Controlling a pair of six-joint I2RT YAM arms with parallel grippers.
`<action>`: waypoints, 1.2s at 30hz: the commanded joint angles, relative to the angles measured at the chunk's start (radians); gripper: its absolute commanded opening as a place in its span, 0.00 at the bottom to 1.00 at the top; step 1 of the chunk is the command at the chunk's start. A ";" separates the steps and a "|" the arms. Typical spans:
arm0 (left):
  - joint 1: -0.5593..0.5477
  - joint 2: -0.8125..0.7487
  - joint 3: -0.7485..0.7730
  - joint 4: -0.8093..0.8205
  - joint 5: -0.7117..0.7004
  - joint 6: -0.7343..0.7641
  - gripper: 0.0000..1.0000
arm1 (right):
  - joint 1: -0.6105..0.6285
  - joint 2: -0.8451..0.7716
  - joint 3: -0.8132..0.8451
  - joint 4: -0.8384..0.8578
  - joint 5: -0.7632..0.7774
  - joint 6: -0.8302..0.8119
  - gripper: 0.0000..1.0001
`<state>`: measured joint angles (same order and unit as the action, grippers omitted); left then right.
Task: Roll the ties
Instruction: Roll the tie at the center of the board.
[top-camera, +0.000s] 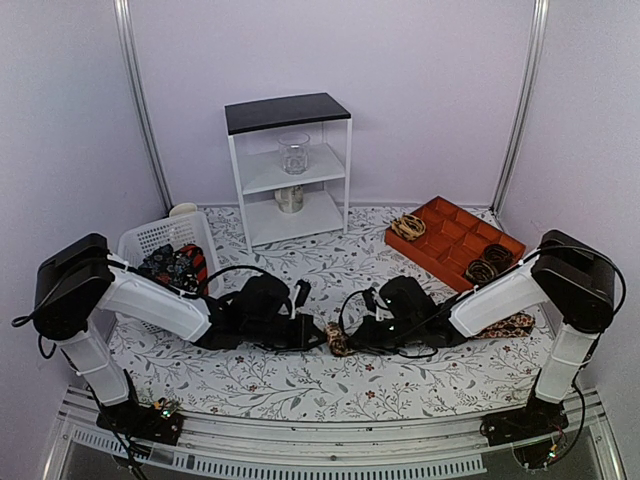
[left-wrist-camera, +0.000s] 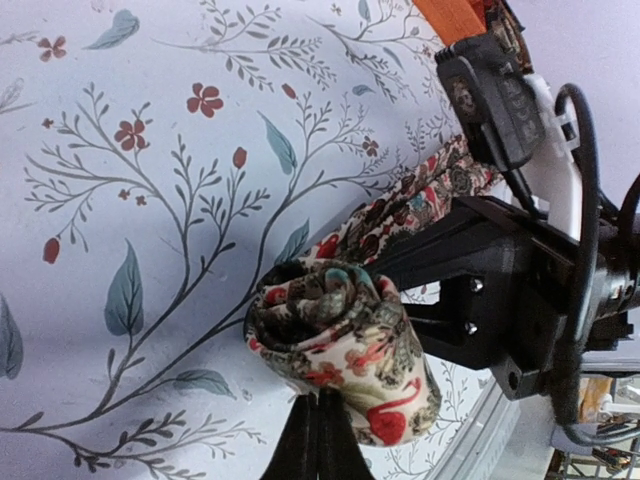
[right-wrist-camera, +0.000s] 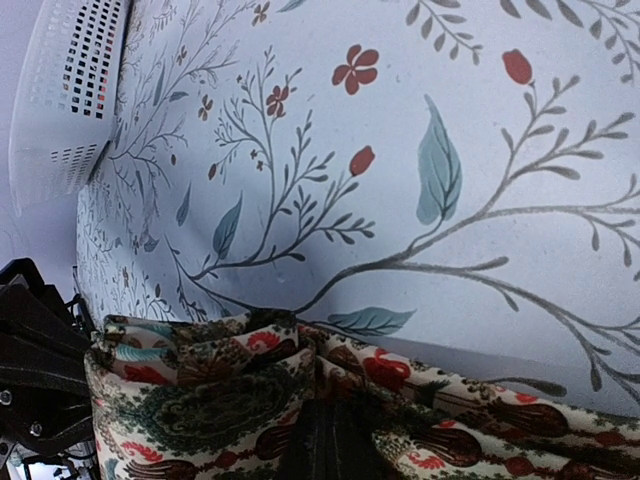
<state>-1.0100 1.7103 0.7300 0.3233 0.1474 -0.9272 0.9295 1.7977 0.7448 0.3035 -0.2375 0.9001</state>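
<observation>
Held 1 floral tie (left-wrist-camera: 340, 335) at centre of table (top-camera: 300, 385), partly rolled, left gripper (left-wrist-camera: 318, 435) and right gripper (right-wrist-camera: 335, 440) both clamped on it. Stored 3 rolls (top-camera: 407, 227) in orange tray (top-camera: 452, 228); left more ties (top-camera: 175, 264) in white basket (top-camera: 150, 233).

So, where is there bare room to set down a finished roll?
Two bare patches: the cloth strip between the tie and the near edge, and the cloth in front of the white shelf, between the basket and the orange tray. The middle is crowded: left tool and right tool hold the tie there.
</observation>
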 joint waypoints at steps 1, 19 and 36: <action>-0.014 0.021 0.032 -0.022 0.007 0.021 0.00 | -0.011 -0.072 -0.034 0.045 0.031 0.000 0.00; -0.031 0.118 0.151 -0.044 0.051 0.057 0.00 | -0.047 -0.283 -0.187 0.023 0.199 0.060 0.15; -0.039 0.246 0.270 -0.056 0.099 0.088 0.00 | -0.062 -0.216 -0.151 -0.015 0.060 0.018 0.41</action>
<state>-1.0309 1.9408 0.9829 0.2745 0.2287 -0.8597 0.8780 1.5284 0.5674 0.3084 -0.1390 0.9371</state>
